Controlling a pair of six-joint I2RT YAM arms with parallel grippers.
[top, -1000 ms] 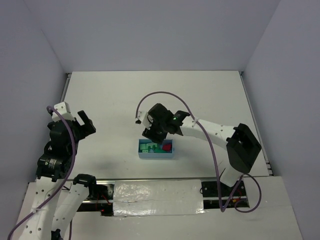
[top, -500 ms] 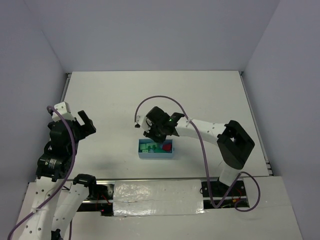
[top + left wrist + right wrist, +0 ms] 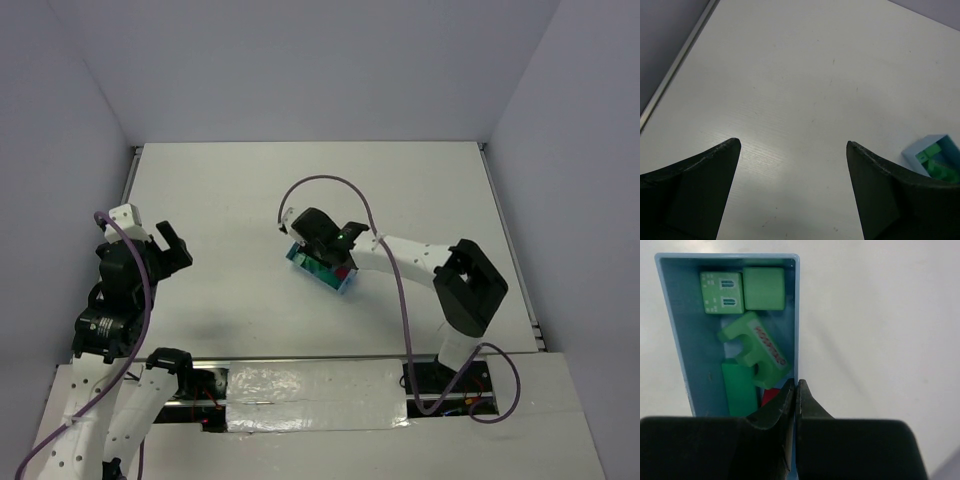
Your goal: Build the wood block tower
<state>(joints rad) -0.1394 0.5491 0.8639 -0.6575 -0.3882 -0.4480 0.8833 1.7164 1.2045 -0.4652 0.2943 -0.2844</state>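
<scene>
Right gripper pinching the tray wall, left gripper wide and empty.
Over the white table [image 3: 250, 200], the right gripper [image 3: 796, 386] is pressed together on the long wall of the light blue tray [image 3: 695, 340], which stretches ahead and to the left of its tips. Inside the tray, green blocks [image 3: 763, 288] lie ahead of the tips, and the red wedge [image 3: 769, 396] shows just beside them. The left gripper [image 3: 792, 144] hangs spread, with the tray off to its right.

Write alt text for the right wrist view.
The right claw is shut on the side wall of a blue tray. Inside lie four green blocks and a sliver of a red block, over a white table.
</scene>
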